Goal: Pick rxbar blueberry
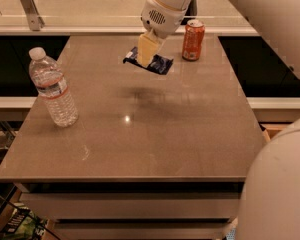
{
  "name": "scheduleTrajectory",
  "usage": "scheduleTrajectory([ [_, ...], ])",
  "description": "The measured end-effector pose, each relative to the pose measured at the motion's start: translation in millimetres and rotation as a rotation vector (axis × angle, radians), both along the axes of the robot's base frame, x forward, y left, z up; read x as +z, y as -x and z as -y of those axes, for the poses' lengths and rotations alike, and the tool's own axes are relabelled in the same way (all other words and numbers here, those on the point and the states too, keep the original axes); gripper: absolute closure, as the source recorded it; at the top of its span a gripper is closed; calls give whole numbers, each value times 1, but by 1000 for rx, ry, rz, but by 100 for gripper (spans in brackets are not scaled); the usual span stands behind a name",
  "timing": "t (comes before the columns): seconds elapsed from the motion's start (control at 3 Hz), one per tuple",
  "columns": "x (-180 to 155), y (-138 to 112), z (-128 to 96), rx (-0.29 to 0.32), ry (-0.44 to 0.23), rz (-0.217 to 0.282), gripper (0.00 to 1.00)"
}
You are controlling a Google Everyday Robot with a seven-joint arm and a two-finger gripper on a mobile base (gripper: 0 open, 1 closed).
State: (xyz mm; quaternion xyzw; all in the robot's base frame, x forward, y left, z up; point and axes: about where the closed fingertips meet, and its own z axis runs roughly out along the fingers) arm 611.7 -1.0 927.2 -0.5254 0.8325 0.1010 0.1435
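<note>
Camera view: the gripper (148, 51) is clamped across the rxbar blueberry (160, 64), holding it clear above the table (165, 144) (shadow directly underneath), just left of the soda can (193, 39). The pick looks done.

My gripper (146, 58) held the bar (161, 64), a flat dark-navy wrapper, nearly level and lifted clear above the table (140, 149), ends poking out either side
</note>
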Motion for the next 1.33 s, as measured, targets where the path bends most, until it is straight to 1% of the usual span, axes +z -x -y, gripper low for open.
scheduleTrajectory([
  [0.33, -1, 18, 3, 13, -3, 19, 100],
  [0.67, 0, 37, 8, 22, -11, 53, 100],
  [1.0, 7, 48, 14, 28, -28, 111, 100],
  [1.33, 15, 49, 21, 21, -33, 150, 100],
])
